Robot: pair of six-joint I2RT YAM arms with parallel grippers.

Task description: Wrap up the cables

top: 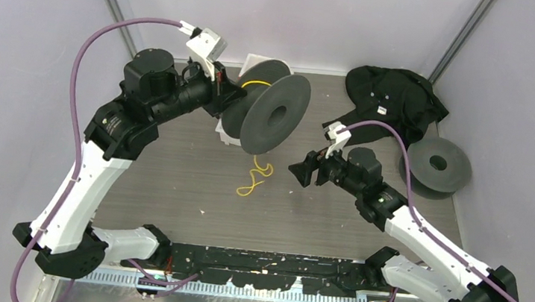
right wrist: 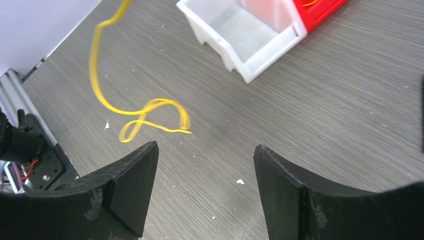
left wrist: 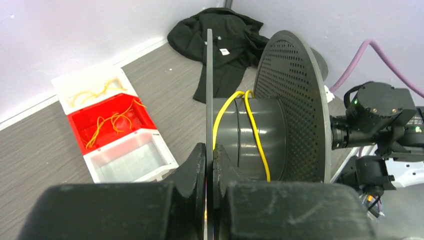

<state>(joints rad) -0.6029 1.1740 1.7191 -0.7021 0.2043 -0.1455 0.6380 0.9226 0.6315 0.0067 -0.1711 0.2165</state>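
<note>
Top external: my left gripper [top: 227,96] is clamped on the spool [top: 274,116], which stands on edge above the counter [top: 171,178]. The cable [top: 256,84] wraps the spool's middle, then drops to a loose loop low over the counter's centre. The right gripper [top: 300,171] sits just right of that loop with its jaws apart, touching nothing. A second spool [top: 437,165] lies flat at far right, with a black cloth [top: 398,97] behind it.

Left wrist: the fingers [left wrist: 192,167] are pinched tight on the thin flange [left wrist: 209,75]. The cable crosses the hub [left wrist: 280,135] in two strands. To the left is a row of bins. More cables [left wrist: 112,122] lie in the red bin [left wrist: 142,112] and in the far white bin [left wrist: 62,87]. The near white bin [left wrist: 167,160] is closest to me.

Right wrist: the gripper is wide open and grips nothing. The cable is blurred and curls ahead of the left finger. I can't tell if it touches the counter. The near white bin is at top, with the corner of the red bin beyond it.
</note>
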